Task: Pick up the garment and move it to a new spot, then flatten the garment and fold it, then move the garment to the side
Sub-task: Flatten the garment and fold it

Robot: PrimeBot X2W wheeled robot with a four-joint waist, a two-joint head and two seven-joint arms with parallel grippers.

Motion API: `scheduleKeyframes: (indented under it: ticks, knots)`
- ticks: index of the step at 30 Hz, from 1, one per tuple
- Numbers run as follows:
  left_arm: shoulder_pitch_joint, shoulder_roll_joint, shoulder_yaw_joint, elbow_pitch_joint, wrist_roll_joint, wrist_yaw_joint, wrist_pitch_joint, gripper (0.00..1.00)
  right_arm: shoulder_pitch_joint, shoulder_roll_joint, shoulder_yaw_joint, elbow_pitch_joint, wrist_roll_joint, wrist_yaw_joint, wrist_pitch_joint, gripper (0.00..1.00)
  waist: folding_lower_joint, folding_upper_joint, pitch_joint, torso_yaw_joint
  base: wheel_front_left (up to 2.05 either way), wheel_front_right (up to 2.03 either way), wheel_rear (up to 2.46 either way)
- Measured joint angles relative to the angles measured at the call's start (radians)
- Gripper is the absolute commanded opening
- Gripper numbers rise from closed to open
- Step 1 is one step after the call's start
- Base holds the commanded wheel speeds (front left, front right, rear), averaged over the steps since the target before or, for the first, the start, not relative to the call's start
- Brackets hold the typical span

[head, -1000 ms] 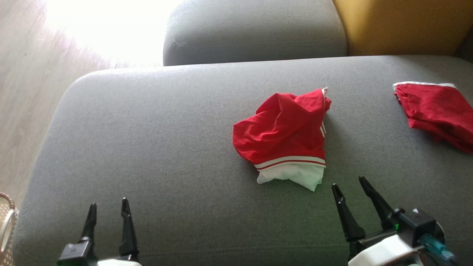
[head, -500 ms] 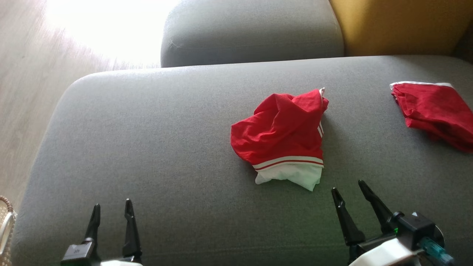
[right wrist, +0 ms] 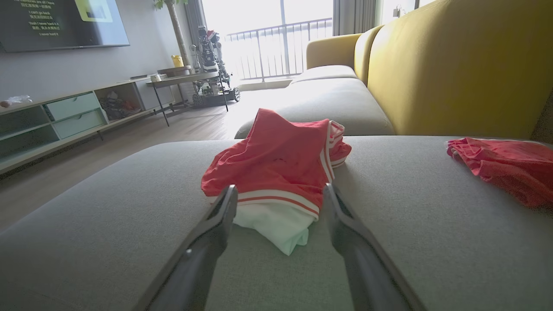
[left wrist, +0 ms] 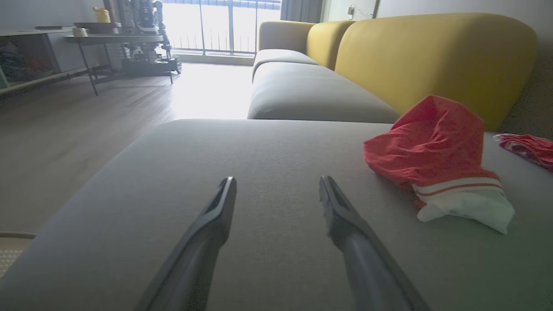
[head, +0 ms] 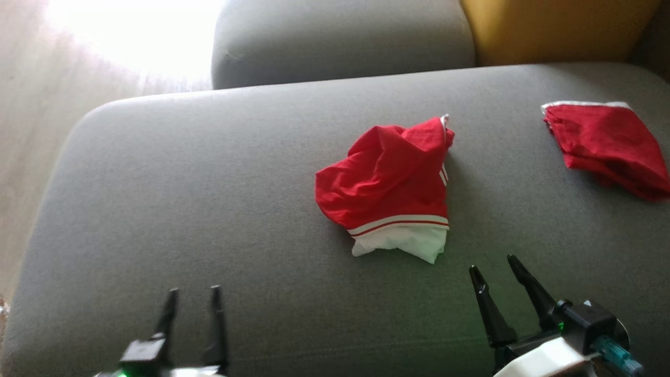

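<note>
Red cloth with a white band, crumpled in a heap: the garment point(head: 387, 183) lies loose on the grey cushion point(head: 183, 199), with nothing touching it. The right gripper point(head: 492, 263) sits just short of the garment's white end and a little to its right, jaws apart and empty. In the right wrist view the heap lies between and beyond the fingers. The left gripper point(head: 194, 289) is well to the garment's left and nearer me, jaws also apart and empty. Risks, as I judge them: the heap is layered, so a pinch at the white end may catch one ply only, leaving the rest to drag or unfurl unevenly. Coming in too low could snag the fingertips in the cushion weave. A second red piece point(head: 607, 141) lies well to the garment's right; carrying that way could tangle the two. Room: wide bare cushion to the garment's left and on its near side, the likeliest ground for relocating and flattening. The cushion's rounded edge and the floor point(head: 26, 157) are far to the garment's left. The yellow backrest point(head: 549, 26) rises behind the garment to the right and closes off that direction.
</note>
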Motion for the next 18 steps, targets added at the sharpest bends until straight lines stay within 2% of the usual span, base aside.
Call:
scheduleKeyframes:
  ticks: [4,14,18]
  knots:
    - [-0.076,0.0,-0.098,0.053,0.017,-0.028,0.0,1.0,-0.004,0.0,0.0,-0.006,0.0,0.0,0.0,1.0,0.0001,0.0,0.026,-0.036,0.0,0.0,0.0]
    - [-0.483,-0.004,-0.351,0.303,0.044,-0.113,0.014,1.0,-0.089,0.002,-0.011,-0.023,0.007,0.0,0.0,1.0,0.0004,0.0,0.155,-0.154,0.0,0.0,0.0]
    - [-0.629,-0.005,-0.47,0.364,-0.017,-0.139,0.067,1.0,-0.12,0.002,-0.017,-0.03,0.015,0.0,0.0,1.0,0.0005,0.0,0.211,-0.206,0.0,0.0,0.0]
